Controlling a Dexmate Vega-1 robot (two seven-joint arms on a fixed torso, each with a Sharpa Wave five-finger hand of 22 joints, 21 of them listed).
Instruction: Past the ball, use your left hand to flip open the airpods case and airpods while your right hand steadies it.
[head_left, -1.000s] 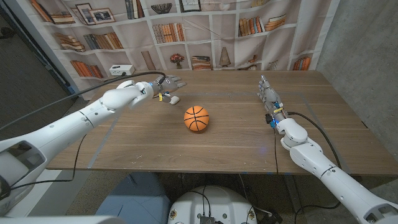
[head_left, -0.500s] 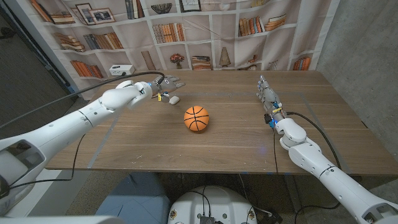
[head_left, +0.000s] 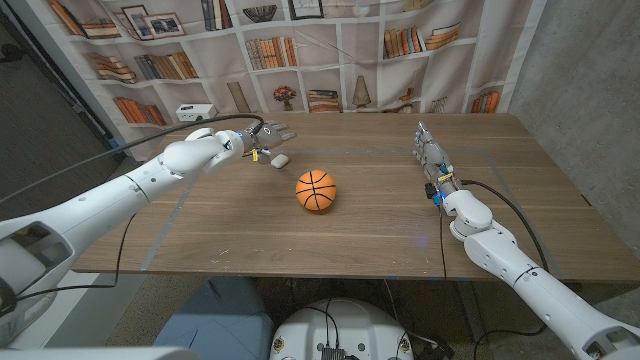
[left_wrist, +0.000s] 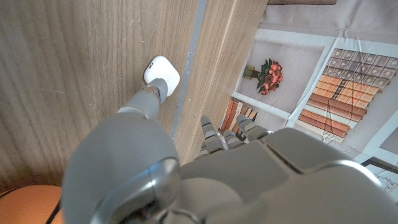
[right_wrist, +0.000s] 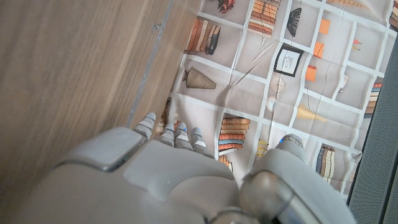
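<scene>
A small white airpods case (head_left: 280, 159) lies shut on the wooden table (head_left: 380, 215), beyond an orange basketball (head_left: 316, 190). My left hand (head_left: 262, 137) hovers just behind the case with its fingers spread, holding nothing. In the left wrist view one fingertip (left_wrist: 149, 98) covers the edge of the case (left_wrist: 162, 72), and a sliver of the ball (left_wrist: 31, 205) shows. My right hand (head_left: 431, 156) stands at the table's right side, fingers extended, far from the case and holding nothing.
A bookshelf backdrop (head_left: 330, 50) hangs behind the table's far edge, with a white box (head_left: 195, 112) in front of it at the left. A cable runs along my left arm. Bare wood lies between the ball and my right hand.
</scene>
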